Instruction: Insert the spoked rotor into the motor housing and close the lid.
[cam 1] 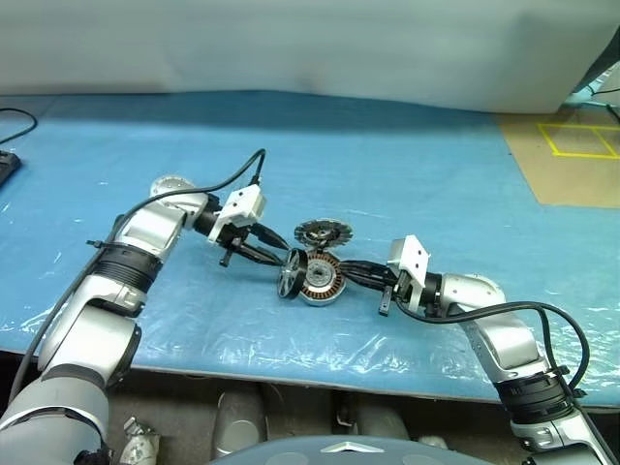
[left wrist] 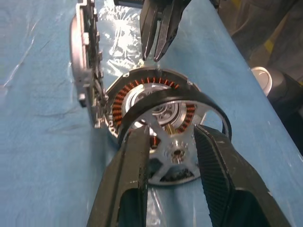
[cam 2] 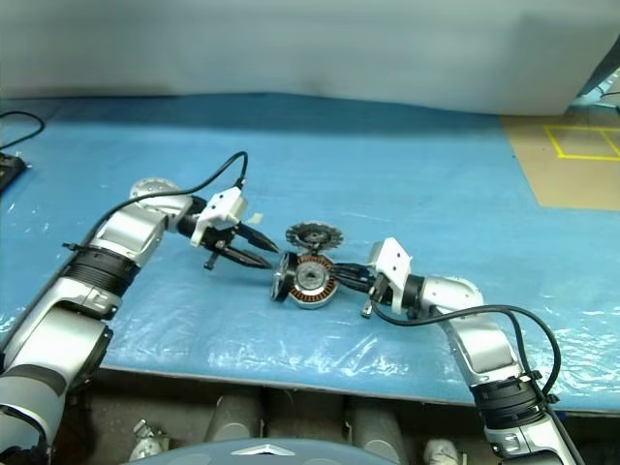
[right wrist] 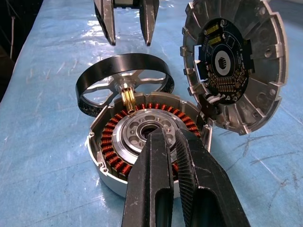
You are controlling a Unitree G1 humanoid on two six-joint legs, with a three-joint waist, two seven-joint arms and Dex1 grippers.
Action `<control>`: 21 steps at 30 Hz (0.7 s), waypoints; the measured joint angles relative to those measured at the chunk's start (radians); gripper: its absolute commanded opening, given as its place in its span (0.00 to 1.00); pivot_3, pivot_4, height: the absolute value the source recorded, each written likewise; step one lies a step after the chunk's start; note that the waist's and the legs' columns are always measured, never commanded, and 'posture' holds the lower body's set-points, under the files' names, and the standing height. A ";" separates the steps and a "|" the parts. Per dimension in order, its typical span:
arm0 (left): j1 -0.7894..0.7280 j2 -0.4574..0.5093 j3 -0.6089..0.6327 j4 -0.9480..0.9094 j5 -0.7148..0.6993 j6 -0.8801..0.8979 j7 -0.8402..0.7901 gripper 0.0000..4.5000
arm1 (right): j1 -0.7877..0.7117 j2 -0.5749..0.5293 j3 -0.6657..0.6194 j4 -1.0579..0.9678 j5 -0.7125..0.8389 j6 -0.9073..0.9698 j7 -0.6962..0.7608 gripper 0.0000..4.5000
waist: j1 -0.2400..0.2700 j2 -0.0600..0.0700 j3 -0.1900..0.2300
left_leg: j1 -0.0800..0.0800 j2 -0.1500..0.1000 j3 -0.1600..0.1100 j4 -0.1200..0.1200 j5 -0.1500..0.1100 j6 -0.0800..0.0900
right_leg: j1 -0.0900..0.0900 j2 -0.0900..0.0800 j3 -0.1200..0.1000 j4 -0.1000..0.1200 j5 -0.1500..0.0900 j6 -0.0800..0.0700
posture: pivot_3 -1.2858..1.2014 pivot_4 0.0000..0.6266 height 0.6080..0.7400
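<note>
Step in hand: insertion of the spoked rotor; not yet seated. The rotor sits just beyond the tips of the left gripper fingers, which are apart and not holding it. It stands tilted on edge, touching the rim of the motor housing on the side nearest the left fingers.

Orientation: the rotor's brass pinion and hub face the housing's open side; its axle line lies tilted, not in line with the housing's central hole. The housing lies nearly flat on the blue-covered desk, windings up, its axis pointing upward.

The right gripper fingers are together, their tips at the housing's near rim, judged to be steadying it.

The lid stands on edge just beside the housing, circuit face toward it, off to one side of both sets of fingers.

Next move, as judged: lay the rotor level, centre the hub over the hole, lower it into the windings. Lid closure remains outstanding.
</note>
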 measured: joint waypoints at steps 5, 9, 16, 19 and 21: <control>0.038 0.005 0.059 -0.011 0.000 -0.017 0.010 0.38 | 0.000 0.002 0.007 0.000 0.000 0.000 -0.002 0.05 | 0.000 0.000 0.000 | 0.000 0.000 0.000 0.000 0.000 0.000 | 0.000 0.000 0.000 0.000 0.000 0.000 | 0.52 0.24 1.00; 0.100 -0.009 0.070 -0.029 0.001 -0.030 0.020 0.61 | 0.000 0.002 0.010 0.000 0.000 0.005 -0.005 0.05 | 0.000 0.000 0.000 | 0.000 0.000 0.000 0.000 0.000 0.000 | 0.000 0.000 0.000 0.000 0.000 0.000 | 0.52 0.24 1.00; 0.183 -0.054 0.093 -0.057 0.011 -0.076 0.107 0.98 | 0.001 0.001 0.011 0.000 -0.001 0.013 -0.008 0.05 | -0.001 0.000 0.000 | 0.000 0.000 0.000 0.000 0.000 0.000 | 0.000 0.000 0.000 0.000 0.000 0.000 | 0.52 0.24 1.00; 0.193 -0.057 0.100 -0.062 0.013 -0.091 0.126 0.98 | 0.002 0.000 0.011 0.000 -0.002 0.014 -0.008 0.05 | -0.001 0.000 0.000 | 0.000 0.000 0.000 0.000 0.000 0.000 | 0.000 0.000 0.000 0.000 0.000 0.000 | 0.52 0.24 1.00; 0.203 -0.057 0.101 -0.064 0.015 -0.095 0.132 0.98 | 0.002 -0.001 0.011 0.000 -0.004 0.015 -0.008 0.05 | -0.001 0.000 0.000 | 0.000 0.000 0.000 0.000 0.000 0.000 | 0.000 0.000 0.000 0.000 0.000 0.000 | 0.52 0.24 1.00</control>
